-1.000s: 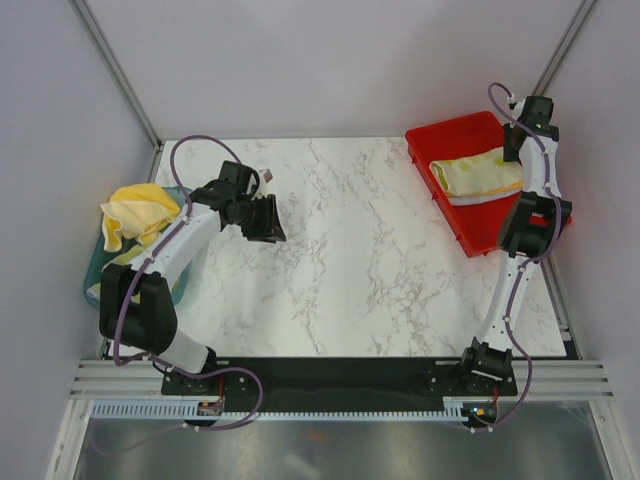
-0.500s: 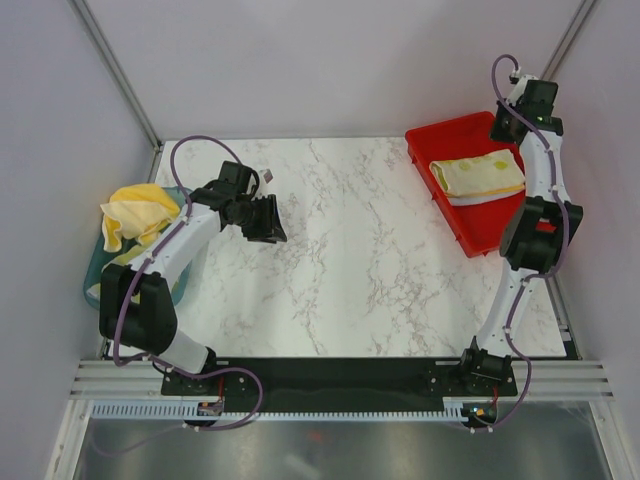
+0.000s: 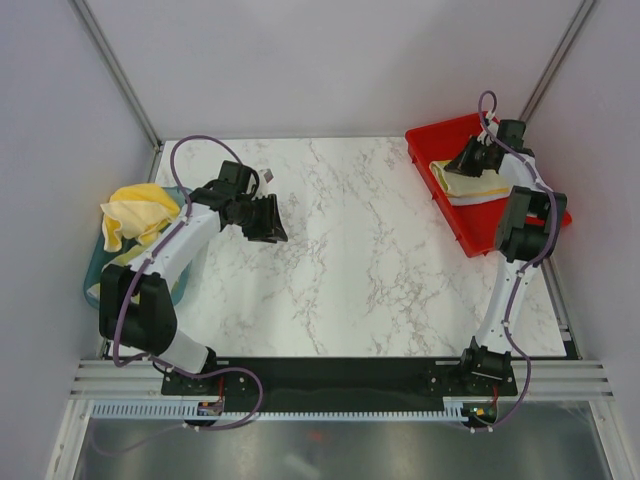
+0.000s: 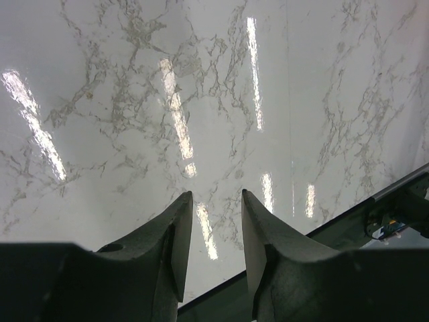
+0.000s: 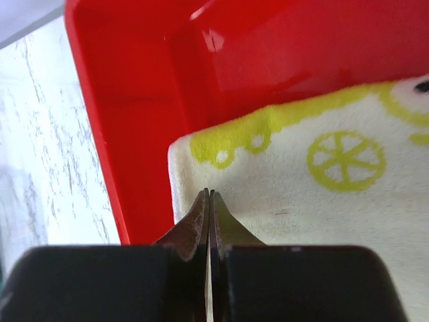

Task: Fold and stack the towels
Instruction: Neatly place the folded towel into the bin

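Printed towel (image 3: 485,183), white with a yellow-green pattern, is lying folded in the red tray (image 3: 470,228) at the far right corner of the bench (image 3: 350,230). The right jaws are sitting directly over the towel's left edge, tips pointing at the cloth just beside the tray wall. Right arm (image 3: 522,225) is reaching up along the right side of the bench, elbow hanging over the tray, wrist bending back leftward above the towel. Right jaws are pressing together with no gap; nothing is showing between them, and contact with the cloth cannot be told. Yellow towel (image 3: 135,208) is lying heaped in the teal tub (image 3: 93,275) at the left edge, well apart from the left jaws. Left arm (image 3: 185,235) is stretching from beside the tub out over bare marble, its jaws hanging above the bench, standing partly spread and gripping nothing.
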`<state>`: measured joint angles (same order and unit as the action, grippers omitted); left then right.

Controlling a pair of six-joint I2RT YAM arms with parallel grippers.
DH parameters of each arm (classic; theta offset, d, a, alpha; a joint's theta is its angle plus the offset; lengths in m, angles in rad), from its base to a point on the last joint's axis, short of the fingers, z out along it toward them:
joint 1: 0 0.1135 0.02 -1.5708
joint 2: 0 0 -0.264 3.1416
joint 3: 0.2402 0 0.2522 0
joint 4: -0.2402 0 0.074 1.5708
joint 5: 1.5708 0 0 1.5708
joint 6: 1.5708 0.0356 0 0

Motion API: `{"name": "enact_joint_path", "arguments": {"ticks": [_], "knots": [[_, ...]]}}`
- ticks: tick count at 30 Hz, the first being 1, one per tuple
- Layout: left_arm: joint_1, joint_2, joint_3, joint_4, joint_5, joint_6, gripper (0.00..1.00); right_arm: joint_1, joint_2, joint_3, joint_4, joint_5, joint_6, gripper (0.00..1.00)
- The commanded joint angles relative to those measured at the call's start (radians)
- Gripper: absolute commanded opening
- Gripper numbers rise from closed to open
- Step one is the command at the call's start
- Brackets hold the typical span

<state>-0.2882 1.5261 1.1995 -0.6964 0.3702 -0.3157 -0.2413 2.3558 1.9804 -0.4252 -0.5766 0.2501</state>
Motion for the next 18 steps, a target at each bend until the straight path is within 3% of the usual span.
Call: {"name": "enact_joint_path", "arguments": {"ticks": [1, 11, 18], "knots": [[-0.002, -0.03, 0.014, 0.023, 0.003, 0.004, 0.43, 0.002, -0.004, -0.034, 0.091, -0.112, 0.057, 0.0], [-0.002, -0.034, 0.038, 0.021, -0.027, -0.034, 0.43, -0.004, 0.0, -0.029, 0.051, -0.091, 0.106, 0.0], [0.0, -0.046, 0.022, 0.023, -0.053, -0.06, 0.43, -0.001, -0.018, -0.141, 0.034, -0.086, 0.081, 0.0]]}}
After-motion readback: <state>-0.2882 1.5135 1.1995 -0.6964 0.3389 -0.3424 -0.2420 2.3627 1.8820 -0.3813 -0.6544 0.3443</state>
